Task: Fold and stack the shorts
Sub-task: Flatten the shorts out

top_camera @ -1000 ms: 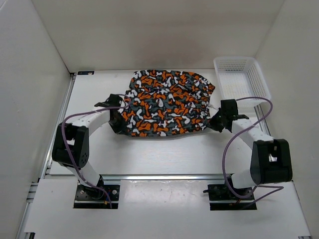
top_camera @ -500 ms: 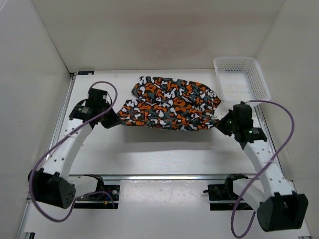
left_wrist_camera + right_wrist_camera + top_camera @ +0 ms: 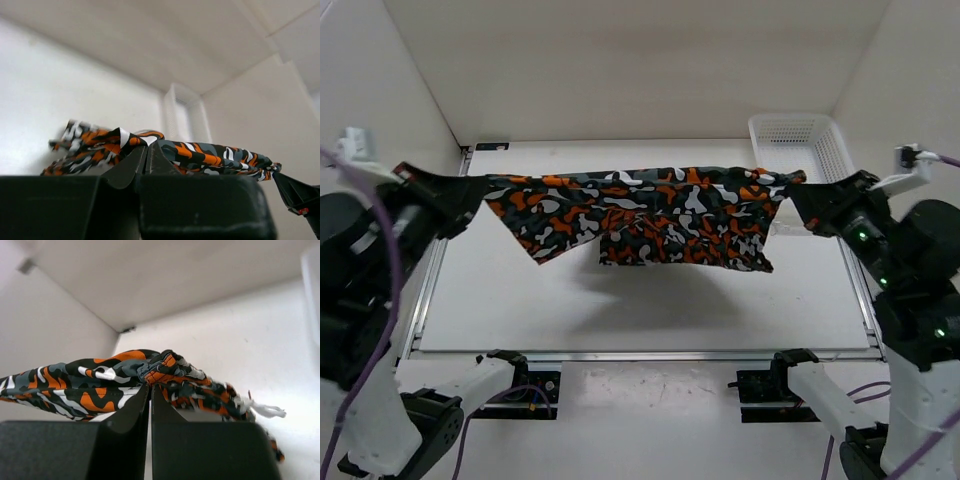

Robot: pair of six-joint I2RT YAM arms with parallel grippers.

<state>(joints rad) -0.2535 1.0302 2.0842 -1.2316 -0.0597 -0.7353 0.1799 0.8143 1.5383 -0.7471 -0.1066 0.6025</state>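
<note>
Both arms are raised high above the desk and spread wide apart, close to the overhead camera. The left pincer [image 3: 470,190] and the right pincer [image 3: 802,192] point inward toward each other, each with its fingers pressed together on one end of the shorts [image 3: 660,215].

A white mesh basket [image 3: 798,121] sits at the far right corner of the pale worktop [image 3: 640,310], close against the wall.

A robot lab cell: white panel walls [image 3: 620,70] enclose a table [image 3: 650,320] with aluminium rail [image 3: 640,354].
</note>
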